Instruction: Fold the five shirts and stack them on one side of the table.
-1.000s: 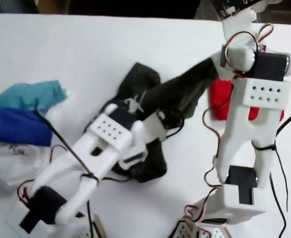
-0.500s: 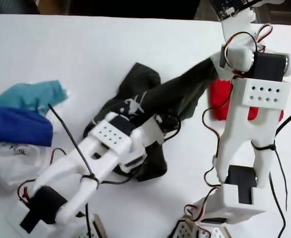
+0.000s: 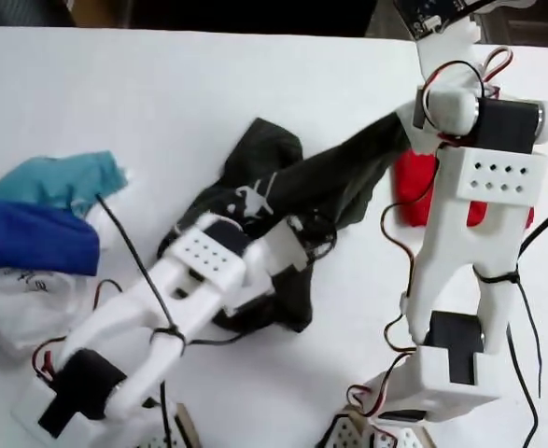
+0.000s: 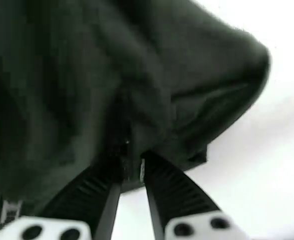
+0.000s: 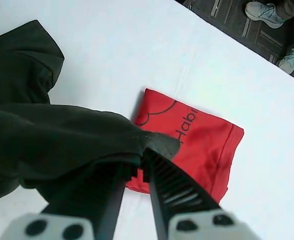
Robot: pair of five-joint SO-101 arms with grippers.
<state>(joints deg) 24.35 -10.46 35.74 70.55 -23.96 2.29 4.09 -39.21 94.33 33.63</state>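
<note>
A black shirt point(image 3: 274, 168) lies crumpled at mid-table, and one part is stretched up toward the right. My left gripper point(image 3: 302, 235) is shut on a fold of it near the middle; in the left wrist view the fingers point(image 4: 159, 187) pinch the black shirt point(image 4: 86, 75). My right gripper point(image 3: 402, 129) is shut on the raised end, and the black shirt point(image 5: 36, 135) drapes over its fingers point(image 5: 167, 180). A folded red shirt point(image 3: 414, 191) lies flat under the right arm, just beyond the right gripper point(image 5: 139, 167) as the red shirt point(image 5: 197, 137) appears there.
A pile at the left edge holds a teal shirt point(image 3: 63, 179), a blue shirt point(image 3: 31, 238) and a white shirt point(image 3: 21, 303). Cables point(image 3: 400, 252) hang beside the right arm. The table's far edge point(image 5: 222, 35) runs behind the red shirt.
My left gripper has shifted slightly toward the near edge, dragging its fold of the black shirt along. The right arm has stayed where it was.
</note>
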